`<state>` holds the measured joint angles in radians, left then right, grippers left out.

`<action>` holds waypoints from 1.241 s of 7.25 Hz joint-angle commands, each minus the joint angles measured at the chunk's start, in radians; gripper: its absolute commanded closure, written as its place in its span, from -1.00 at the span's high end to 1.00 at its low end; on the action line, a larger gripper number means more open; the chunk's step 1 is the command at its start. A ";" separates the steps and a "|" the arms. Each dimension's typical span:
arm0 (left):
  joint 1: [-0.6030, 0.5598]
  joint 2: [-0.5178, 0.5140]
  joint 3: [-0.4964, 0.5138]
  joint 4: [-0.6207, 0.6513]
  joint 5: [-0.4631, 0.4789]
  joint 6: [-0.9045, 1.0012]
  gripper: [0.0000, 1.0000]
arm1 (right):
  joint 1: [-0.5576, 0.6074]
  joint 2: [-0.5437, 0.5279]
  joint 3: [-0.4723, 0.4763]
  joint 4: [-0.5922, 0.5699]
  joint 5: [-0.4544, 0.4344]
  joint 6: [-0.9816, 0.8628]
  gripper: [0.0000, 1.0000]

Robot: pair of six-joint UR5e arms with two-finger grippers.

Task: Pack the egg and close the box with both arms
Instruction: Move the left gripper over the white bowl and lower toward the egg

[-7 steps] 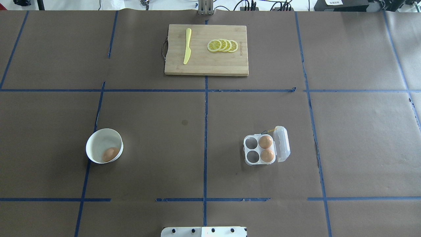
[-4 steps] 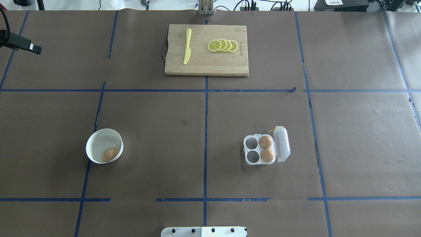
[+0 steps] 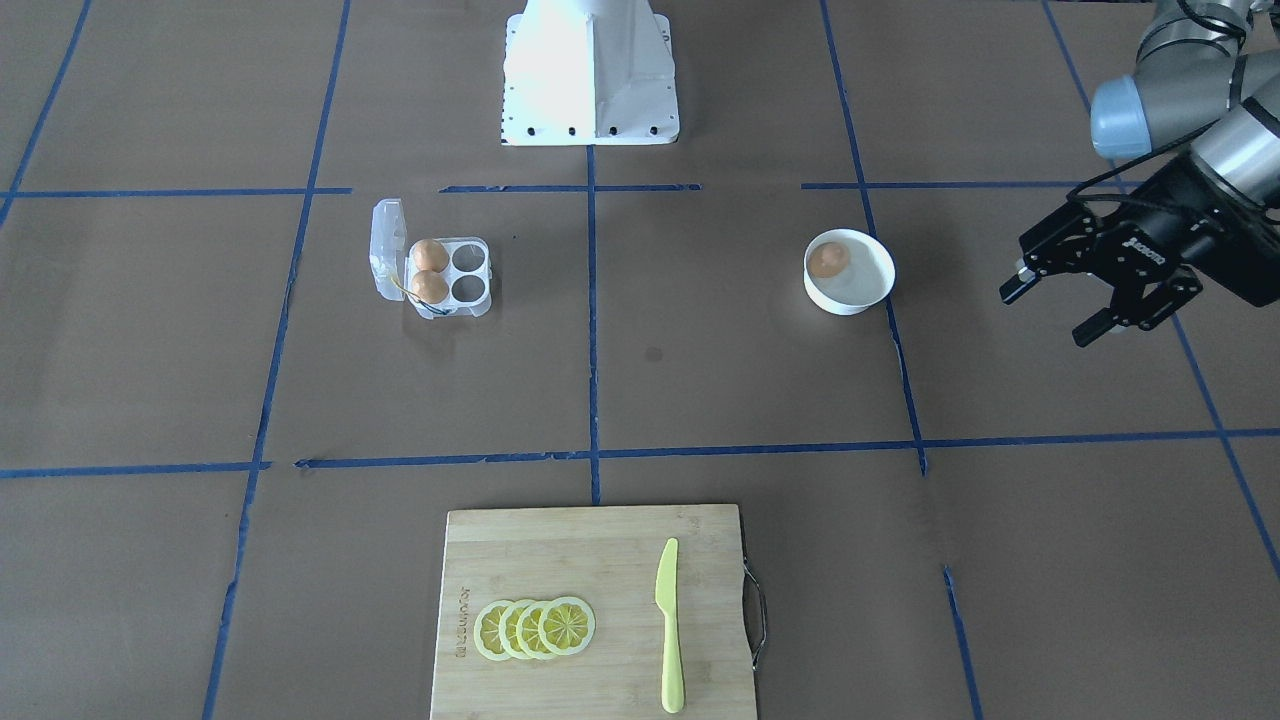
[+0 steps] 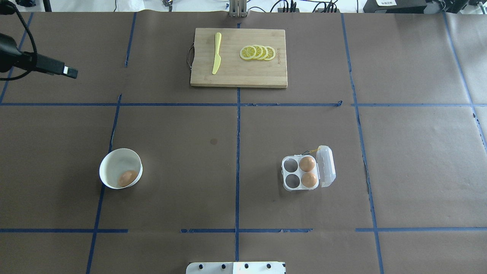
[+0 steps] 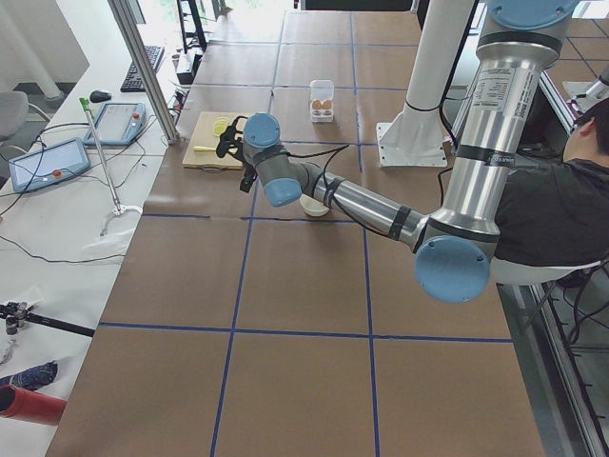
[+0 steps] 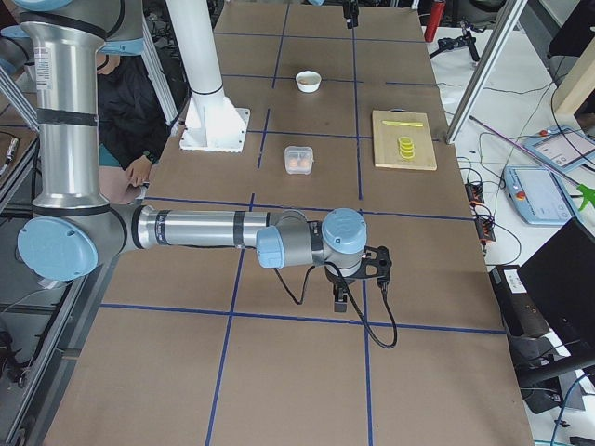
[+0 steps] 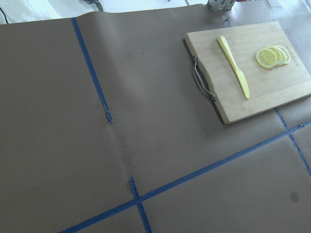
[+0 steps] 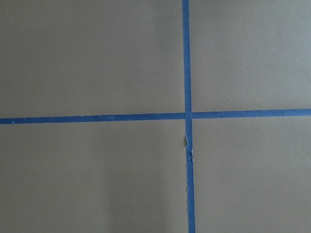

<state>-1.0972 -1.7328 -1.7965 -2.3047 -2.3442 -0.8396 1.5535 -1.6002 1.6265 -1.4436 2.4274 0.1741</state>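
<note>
Biggest first: the table (image 4: pixel 179 190) is brown paper with blue tape lines. My left gripper (image 3: pixel 1050 312) hangs way out at the 10 o'clock corner of the overhead view, fingers spread, nothing in them. My right gripper (image 6: pixel 358 283) only shows in a side camera, but I can tell it's spread. The box (image 4: pixel 291 173) sits around 4 o'clock from the table's middle, with its lid (image 4: pixel 327 166) open on the 3 o'clock side. There are two other eggs (image 4: pixel 307 164) in the cups by the hinge and two bare cups (image 4: pixel 291 165) on the 9 o'clock side. The bowl (image 4: pixel 114 163) is at 8 o'clock, well apart from the box, and the egg (image 4: pixel 127 177) I want lies against its 5 o'clock wall. My guess is it's light, smooth and round, so it'll try to squirt out, and it could crack if I squeeze hard. I'd pinch gently across the fat middle from above, so the bowl wall doesn't block a finger. The box looks thin and slidey, so the other gripper should steady it for the lid.
</note>
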 commanded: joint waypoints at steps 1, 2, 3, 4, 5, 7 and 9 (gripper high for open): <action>0.196 0.097 -0.122 0.002 0.216 -0.189 1.00 | 0.000 0.051 -0.048 0.005 0.060 0.106 1.00; 0.235 0.120 -0.129 0.002 0.235 -0.247 1.00 | 0.000 0.045 -0.054 0.032 0.056 0.104 1.00; 0.268 0.166 -0.145 0.004 0.267 -0.257 1.00 | 0.000 0.040 -0.057 0.069 0.053 0.102 1.00; 0.319 0.180 -0.168 0.066 0.336 -0.266 1.00 | -0.001 0.040 -0.057 0.080 0.050 0.104 1.00; 0.409 0.173 -0.193 0.168 0.455 -0.335 0.98 | -0.001 0.040 -0.057 0.080 0.050 0.107 1.00; 0.508 0.064 -0.192 0.353 0.559 -0.406 0.66 | -0.001 0.045 -0.056 0.083 0.053 0.108 1.00; 0.526 0.059 -0.190 0.364 0.557 -0.408 0.63 | -0.001 0.045 -0.053 0.083 0.055 0.110 1.00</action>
<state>-0.5889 -1.6639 -1.9882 -1.9595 -1.7937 -1.2419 1.5524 -1.5562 1.5722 -1.3609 2.4813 0.2825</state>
